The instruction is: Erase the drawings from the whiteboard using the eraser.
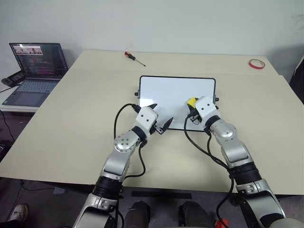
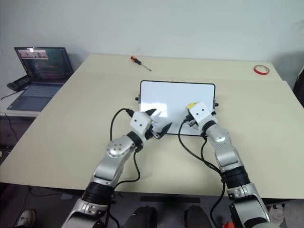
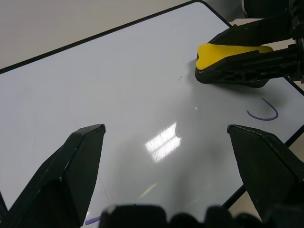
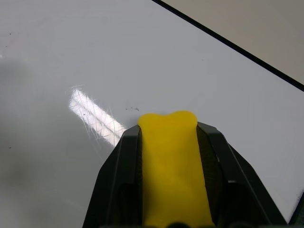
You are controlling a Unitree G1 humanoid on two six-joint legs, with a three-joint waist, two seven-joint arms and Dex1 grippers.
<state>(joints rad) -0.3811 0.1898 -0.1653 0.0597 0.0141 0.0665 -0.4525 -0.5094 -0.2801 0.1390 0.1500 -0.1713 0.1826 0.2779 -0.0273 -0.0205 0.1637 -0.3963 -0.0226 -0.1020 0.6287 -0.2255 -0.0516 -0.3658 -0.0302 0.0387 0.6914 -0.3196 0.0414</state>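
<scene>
The whiteboard [image 1: 176, 95] lies flat in the middle of the worktop [image 1: 71, 123], right in front of the robot. The right gripper [image 4: 168, 137] has its fingers pinched tight on the yellow eraser [image 4: 171, 156], which pokes out past the tips low over the board's near right part, well placed for wiping. Just beside it a curved blue stroke, one of the drawings [image 3: 264, 112], is not yet rubbed off. The left gripper [image 3: 166, 142], fingers spread wide and holding nothing, hovers over the board's near left edge, perhaps to steady it. Most of the board looks clean.
</scene>
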